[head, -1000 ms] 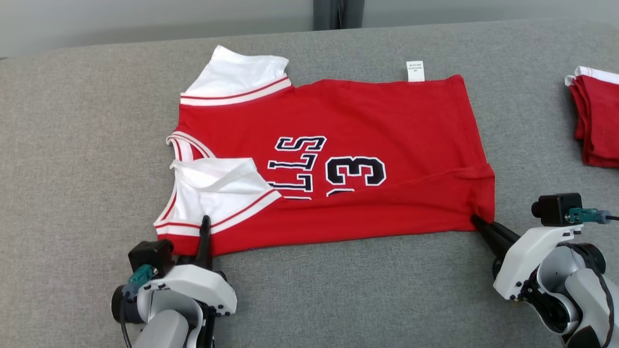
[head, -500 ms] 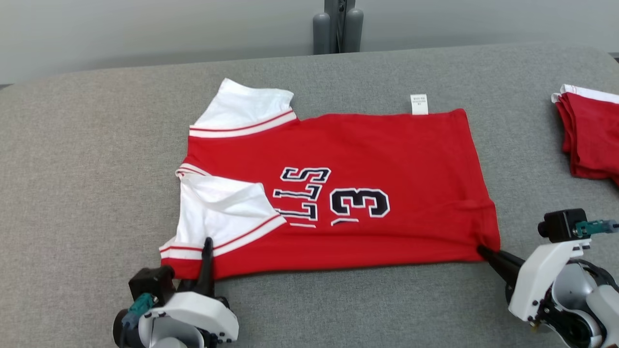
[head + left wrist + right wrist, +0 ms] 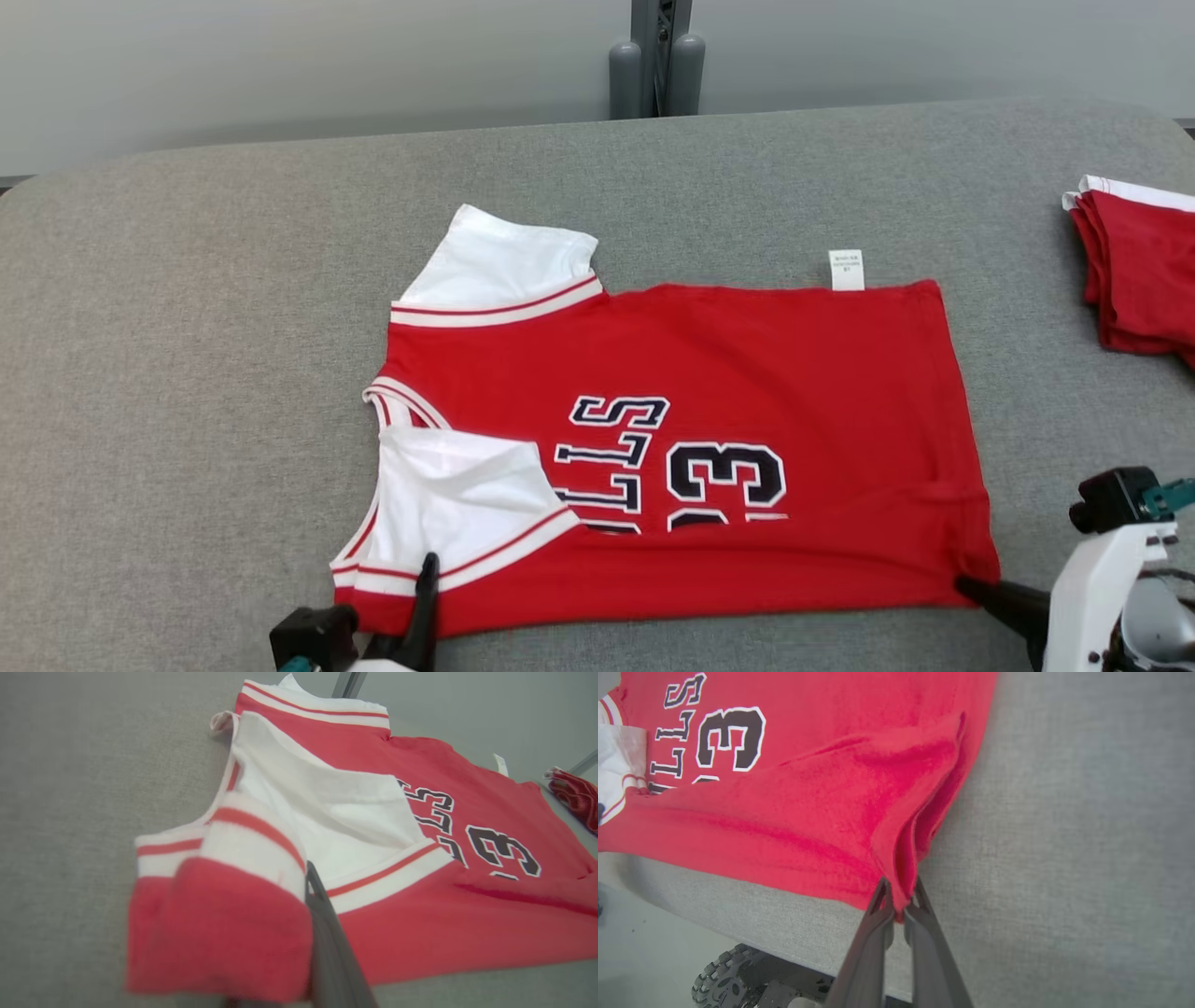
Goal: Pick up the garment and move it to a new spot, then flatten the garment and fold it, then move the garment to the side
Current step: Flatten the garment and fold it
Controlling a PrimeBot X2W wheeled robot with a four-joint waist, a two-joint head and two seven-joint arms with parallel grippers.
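Head view: our left gripper [image 3: 428, 583] and right gripper [image 3: 971, 588] pinch closed on the near corners of the garment [image 3: 747, 373] mid surface [image 3: 187, 327], so we'd lift both evenly, near edge taut.

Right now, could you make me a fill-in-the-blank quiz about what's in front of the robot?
The jersey is mostly ____.
The left gripper and right gripper are both ____ on its near edge.
The table covering is ____.
Some folded red cloth lies on the robot's ____ side.
Missing words: red; shut; grey; right.
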